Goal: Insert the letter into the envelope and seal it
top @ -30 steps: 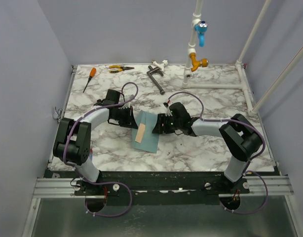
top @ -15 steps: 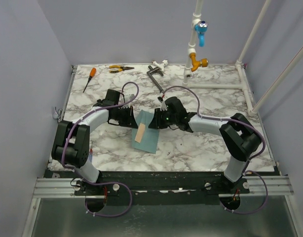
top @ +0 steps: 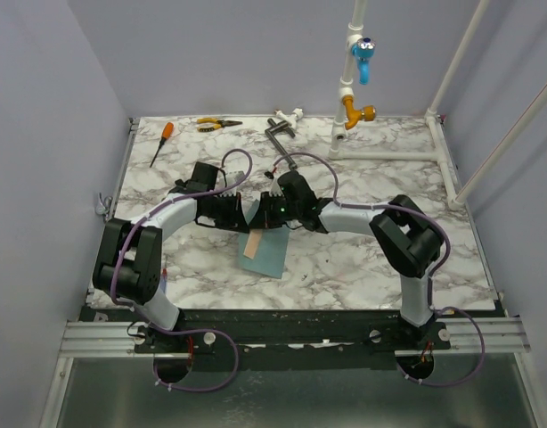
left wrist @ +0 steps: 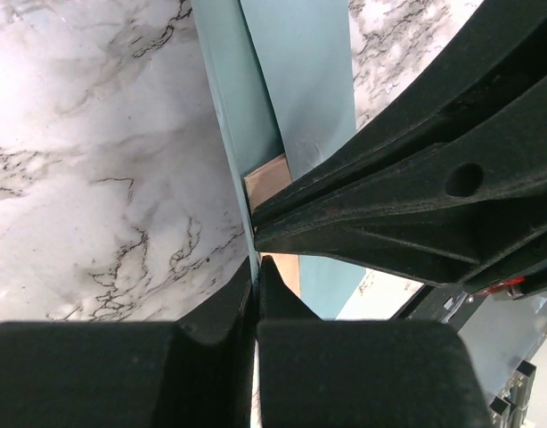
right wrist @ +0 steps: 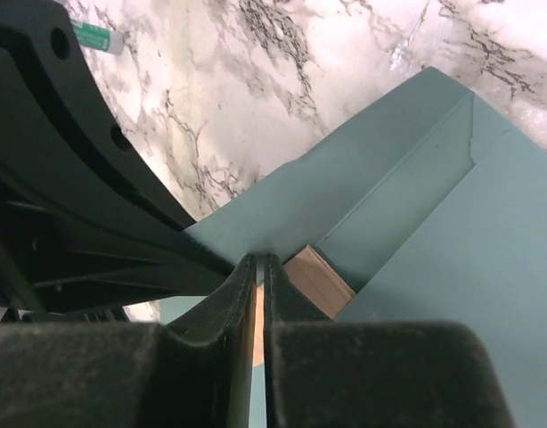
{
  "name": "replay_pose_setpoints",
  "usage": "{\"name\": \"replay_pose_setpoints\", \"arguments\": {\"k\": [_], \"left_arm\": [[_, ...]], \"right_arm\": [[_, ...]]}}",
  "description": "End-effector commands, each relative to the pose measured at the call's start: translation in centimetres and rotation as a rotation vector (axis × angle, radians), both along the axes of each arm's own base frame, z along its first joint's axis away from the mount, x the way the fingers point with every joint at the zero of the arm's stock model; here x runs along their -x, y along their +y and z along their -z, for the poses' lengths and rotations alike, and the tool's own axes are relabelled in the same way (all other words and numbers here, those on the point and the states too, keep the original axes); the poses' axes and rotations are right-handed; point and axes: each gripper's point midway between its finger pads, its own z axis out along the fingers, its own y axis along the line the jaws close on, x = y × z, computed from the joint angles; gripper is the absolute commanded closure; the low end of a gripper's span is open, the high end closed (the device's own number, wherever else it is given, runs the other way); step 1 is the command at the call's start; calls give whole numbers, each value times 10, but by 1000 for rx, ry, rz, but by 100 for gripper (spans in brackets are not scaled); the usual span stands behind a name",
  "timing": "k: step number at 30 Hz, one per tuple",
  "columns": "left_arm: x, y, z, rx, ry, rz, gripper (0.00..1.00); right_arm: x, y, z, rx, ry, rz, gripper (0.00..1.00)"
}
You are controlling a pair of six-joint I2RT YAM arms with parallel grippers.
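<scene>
the envelope lies flat on the marbled desk, about midway between the two arms, with its long side running away from the bases. the letter shows as a narrow peach strip along the envelope's left side, lying on the teal paper.

both grippers meet at the left long edge of the envelope. the left gripper sits partway along it and the right gripper just beside it, so close that the two look to be touching.

in the left wrist view the left gripper has its fingers pressed together. the left edge of the envelope runs straight down into the slit between them, so it seems to be pinching that edge. a small corner of the letter peeks out from under a teal fold, just above the fingertips, with the right gripper's dark body crossing over it.

in the right wrist view the right gripper is drawn nearly shut, with only a thin slit left. its tips rest at the flap edge of the envelope, and the letter pokes out just to the right of them. whether paper is caught between these fingers cannot be told.
</scene>
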Motion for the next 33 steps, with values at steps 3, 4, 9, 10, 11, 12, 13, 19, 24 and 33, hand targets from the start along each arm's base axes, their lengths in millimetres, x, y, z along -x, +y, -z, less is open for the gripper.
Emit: {"name": "replay_pose_setpoints", "arguments": {"k": [3, 4, 9, 10, 11, 12, 13, 19, 24, 33], "left_arm": [[-1, -3, -5, 12, -31, 7, 100], [-1, -2, -5, 10, -34, 6, 100], [-2, 2, -6, -13, -59, 2, 100], [-2, 2, -5, -15, -61, 3, 100], [-2, 2, -6, -15, -62, 3, 100], [-2, 2, -6, -14, -60, 4, 100], [-1, 2, -5, -13, -58, 6, 100], [-3, 1, -2, -18, -51, 9, 100], [-3, 2, 1, -34, -32, 13, 100], [3, -6, 2, -50, -11, 40, 79]], "right_arm": [[15, 12, 26, 58, 43, -54, 92], [14, 7, 35, 100, 42, -38, 92], [5, -29, 62, 297, -12, 42, 92], [7, -38, 67, 339, -9, 48, 92], [8, -43, 69, 355, -12, 52, 92], [7, -46, 69, 371, -21, 56, 92], [7, -50, 69, 385, -27, 62, 92], [6, -51, 56, 380, -71, 34, 91], [9, -33, 28, 297, -168, -89, 85], [13, -21, 42, 296, -126, -139, 78]]}}
